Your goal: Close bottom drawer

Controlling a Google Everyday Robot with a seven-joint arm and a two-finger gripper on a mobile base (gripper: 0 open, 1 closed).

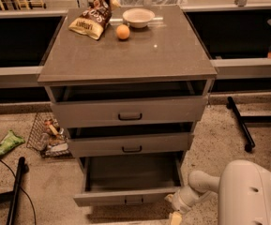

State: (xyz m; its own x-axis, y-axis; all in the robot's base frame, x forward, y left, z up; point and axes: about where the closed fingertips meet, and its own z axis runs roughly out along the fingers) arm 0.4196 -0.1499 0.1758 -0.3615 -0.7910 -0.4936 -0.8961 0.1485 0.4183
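- The grey cabinet [125, 60] is standing on a speckled stone-like floor [219, 135], backing onto a long low grey ledge [247, 67] with dark space beneath it.
- On the flat cabinet top a chip bag [92, 18] is lying at the back left, a pale bowl [138, 17] is sitting at the back middle, and an orange [123, 32] is resting just in front of them, between the two.
- The top drawer [125, 110] and the middle drawer [131, 145] are each standing slightly ajar.
- The bottom drawer [125, 198] is sitting pulled far out at floor level, showing its plain grey inside.
- The gripper [175, 215] is hanging low at the picture's bottom edge, just beside the right front corner of the bottom drawer; it is wide open.
- The pale robot arm [250, 193] is filling the lower right corner.
- A wire basket [46, 135] of litter is leaning by the cabinet's left side, with a green packet [7, 143] lying further left.
- A black pole [17, 191] is lying on the floor at the left, and a black stand leg [240, 123] is lying on the right.
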